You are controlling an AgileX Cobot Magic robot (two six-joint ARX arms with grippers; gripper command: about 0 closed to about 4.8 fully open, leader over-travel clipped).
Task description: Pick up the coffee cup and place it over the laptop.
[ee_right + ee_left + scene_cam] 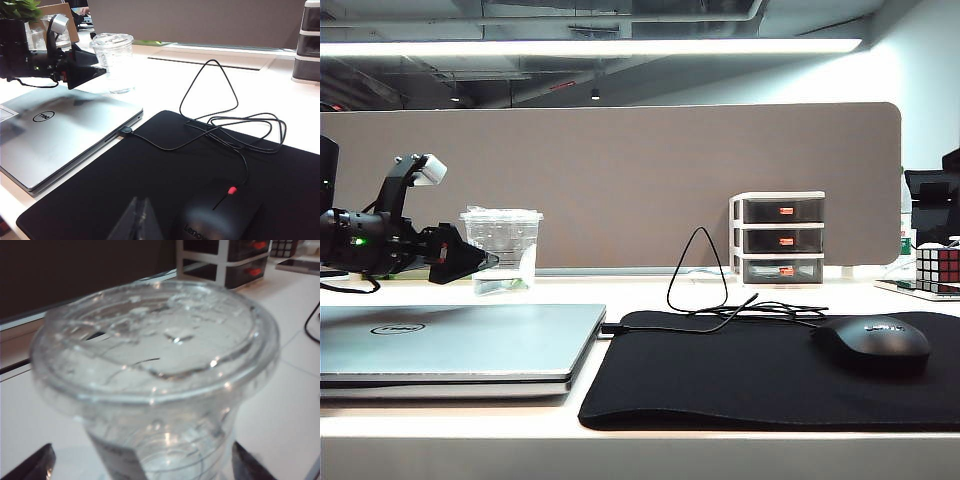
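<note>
The coffee cup (pixel 502 250), clear plastic with a flat lid, stands upright on the white desk behind the laptop (pixel 460 340). It fills the left wrist view (pixel 155 365). My left gripper (pixel 470 262) reaches in level from the left and is open. Its dark fingertips (pixel 30 465) show on either side of the cup's lower body (pixel 142 467), each with a gap to the wall. The right wrist view shows the same cup (pixel 115 60), the left gripper (pixel 92 70) and the silver closed laptop (pixel 55 135). My right gripper (pixel 140 220) hangs shut over the mouse pad, holding nothing.
A black mouse pad (pixel 740 370) lies right of the laptop, with a black mouse (pixel 870 345) and a looped cable (pixel 705 290) on it. A small drawer unit (pixel 778 238) and a Rubik's cube (pixel 937 265) stand at the back right. A grey partition closes off the rear.
</note>
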